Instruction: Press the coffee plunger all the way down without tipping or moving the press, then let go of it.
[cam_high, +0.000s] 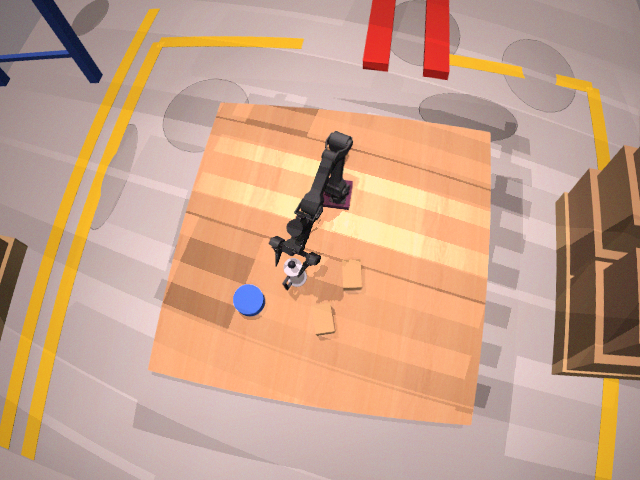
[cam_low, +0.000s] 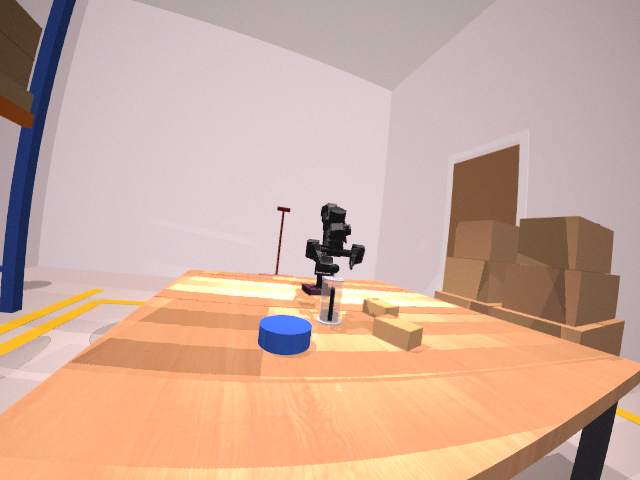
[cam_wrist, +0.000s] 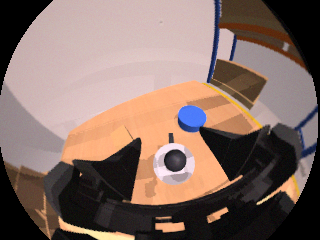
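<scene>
The wooden table (cam_low: 465, 403) carries five items: an upright clear coffee press (cam_low: 330, 300) near the centre, a blue disc (cam_low: 284, 334) lying flat beside it, two tan blocks (cam_low: 397, 331) (cam_low: 380, 306) apart from the press, and the arm's dark base plate (cam_high: 338, 198).

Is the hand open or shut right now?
Open. In the wrist view the hand's fingers stand wide apart on either side of the plunger knob, touching nothing.

Hand (cam_high: 293, 258) spread wide over upright coffee press (cam_high: 293, 272); blue disc (cam_high: 248, 299) near.
</scene>
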